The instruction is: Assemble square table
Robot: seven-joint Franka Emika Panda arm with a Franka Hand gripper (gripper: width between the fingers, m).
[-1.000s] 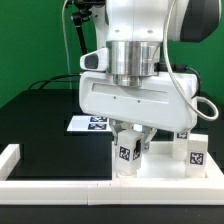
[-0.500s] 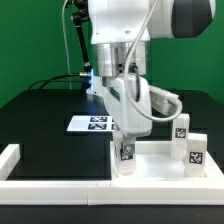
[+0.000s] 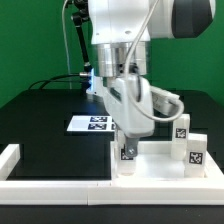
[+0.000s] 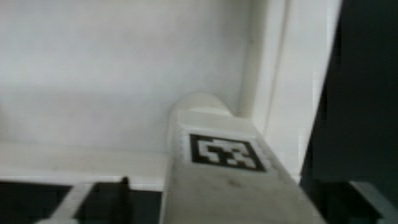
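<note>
One leg [image 3: 127, 152]: standing in the slab's [image 3: 160, 158] near corner socket
gripper [image 3: 128, 140]: around it, can't tell if it's let go
next: close on the same leg

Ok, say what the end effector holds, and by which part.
Cannot tell. The end effector sits at the top of the tagged leg standing at the slab's corner; a grip on it is not visible.

Exterior frontal, near — wrist looks down, close.
</note>
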